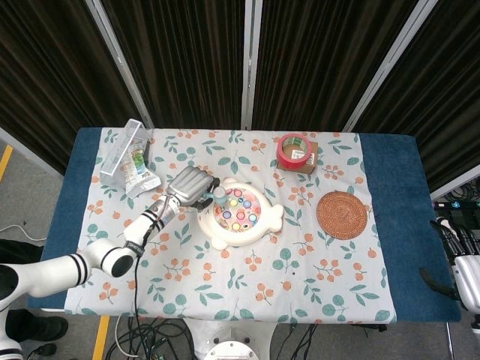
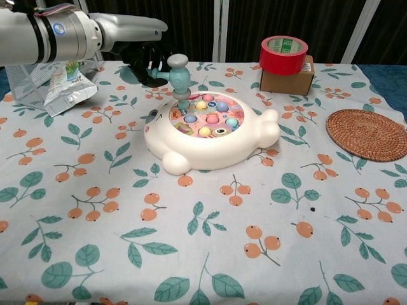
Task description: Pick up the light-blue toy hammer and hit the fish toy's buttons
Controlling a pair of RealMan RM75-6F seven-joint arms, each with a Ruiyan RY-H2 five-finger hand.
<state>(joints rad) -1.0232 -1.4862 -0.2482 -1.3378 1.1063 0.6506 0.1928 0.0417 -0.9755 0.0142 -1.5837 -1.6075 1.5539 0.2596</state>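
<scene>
Our left hand (image 2: 141,52) was clamped on the light-blue toy hammer (image 2: 179,75), its head poised over the far-left buttons (image 2: 205,115) of the fish toy (image 2: 210,143) (mid-table). We feared a skewed blow might shove the toy aside.

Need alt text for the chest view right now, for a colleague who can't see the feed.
The robot's left hand holds a light-blue toy hammer with its head just above the left edge of the white fish toy and its coloured buttons. Behind on the floral tablecloth sit red tape on a cardboard box and a woven coaster.
</scene>
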